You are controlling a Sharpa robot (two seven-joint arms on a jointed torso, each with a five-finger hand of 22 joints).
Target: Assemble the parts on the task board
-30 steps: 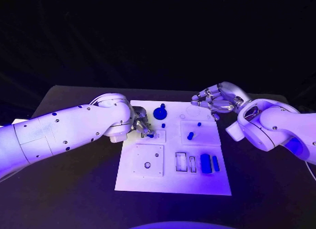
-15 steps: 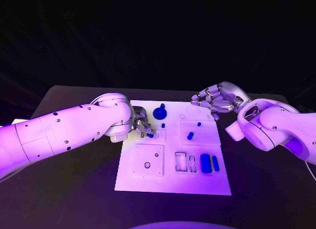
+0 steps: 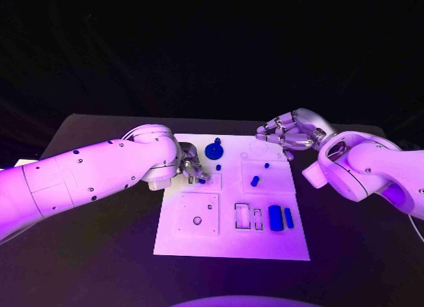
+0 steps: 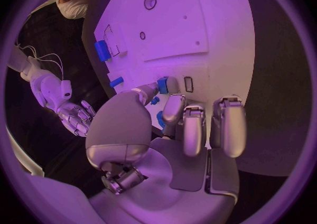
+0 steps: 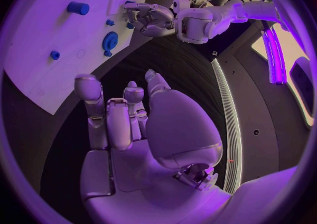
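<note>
The white task board (image 3: 232,240) lies in the middle of the table. My left hand (image 3: 187,170) rests over its far-left part, thumb and a finger pinching a small blue part (image 3: 201,181) that stands beside a narrow slot (image 4: 188,84); the part (image 4: 162,85) sits at the thumb tip. A round blue part (image 3: 215,151), two small pegs (image 3: 219,167) (image 3: 266,165), an oblong part (image 3: 255,181) and two blue bars (image 3: 275,218) are on the board. My right hand (image 3: 287,134) hovers over the board's far right corner, holding nothing, fingers loosely bent (image 5: 122,123).
A square plate with a round hole (image 3: 199,215) and empty rectangular slots (image 3: 241,216) take up the board's near half. Dark table (image 3: 92,256) surrounds the board on all sides. My left forearm (image 3: 92,173) reaches across the table's left side.
</note>
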